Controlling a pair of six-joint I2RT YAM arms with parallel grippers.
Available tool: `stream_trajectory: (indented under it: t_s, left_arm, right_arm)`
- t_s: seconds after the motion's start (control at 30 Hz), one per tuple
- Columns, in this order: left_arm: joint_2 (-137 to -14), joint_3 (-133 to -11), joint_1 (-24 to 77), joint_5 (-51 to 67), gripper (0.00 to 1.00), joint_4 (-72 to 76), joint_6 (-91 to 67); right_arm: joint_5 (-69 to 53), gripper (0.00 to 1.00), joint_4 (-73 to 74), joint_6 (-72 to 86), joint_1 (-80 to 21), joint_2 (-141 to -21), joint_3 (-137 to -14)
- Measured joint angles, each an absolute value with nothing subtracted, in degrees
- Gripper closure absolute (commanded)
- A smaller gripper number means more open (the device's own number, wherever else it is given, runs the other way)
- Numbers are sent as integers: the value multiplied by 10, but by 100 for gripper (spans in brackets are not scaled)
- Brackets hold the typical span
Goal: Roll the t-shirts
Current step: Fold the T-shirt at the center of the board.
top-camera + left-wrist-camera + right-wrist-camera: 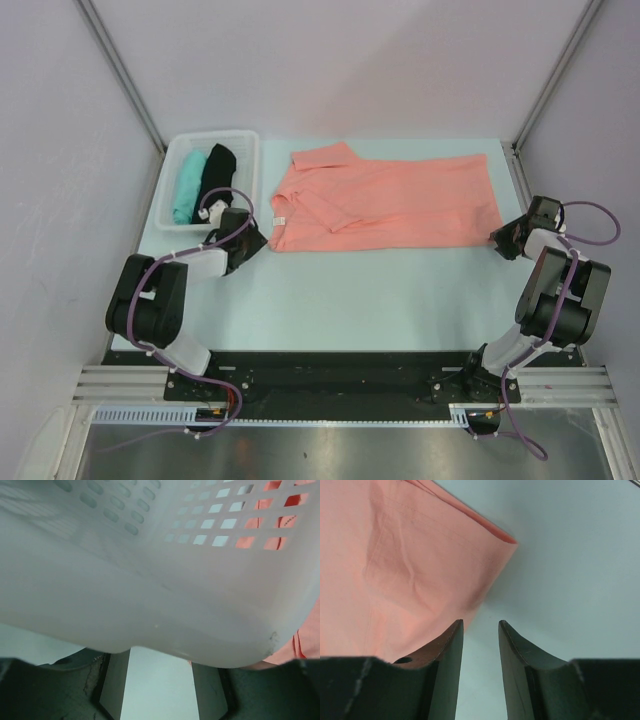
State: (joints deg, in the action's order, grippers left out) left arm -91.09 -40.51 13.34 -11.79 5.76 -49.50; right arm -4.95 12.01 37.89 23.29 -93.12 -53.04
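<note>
The salmon-pink t-shirt (pixel 385 200) lies flat across the middle of the table, one sleeve folded in. A teal t-shirt (pixel 188 187) and a black t-shirt (pixel 216 170) lie rolled in the white basket (pixel 245 160) at the back left. My left gripper (pixel 245 238) is open and empty at the basket's near right corner. In the left wrist view the basket wall (pixel 150 580) fills the frame just beyond the gripper (pixel 160 660). My right gripper (pixel 503 240) is open and empty at the pink shirt's near right corner. In the right wrist view the gripper (pixel 480 625) stands beside the shirt's (pixel 410 565) edge.
The light teal table mat (pixel 380 290) lies under everything. Grey walls with metal posts close in the left, right and back. A black rail with the arm bases runs along the near edge (pixel 330 370).
</note>
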Motion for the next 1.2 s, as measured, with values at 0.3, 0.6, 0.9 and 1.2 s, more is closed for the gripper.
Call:
stream_trajectory:
  t_s: [0.3,0.6,0.9,1.2]
  left_arm:
    - [-890,-392,166,-99,41,69,-496]
    - [-857,-377,228,-89,38,80,-511]
    - [-877,-377,245,-103,39,79,-526]
    - [-915,-400,245,-121,44,85,-531]
  right_arm:
    - [-51,61,120,378,234,-931,-530]
    - [-50,57,120,377,233,-931,-530]
    - [-43,58,106,379,233,-950,-530]
    - [-37,59,78,392,233,-986,-534]
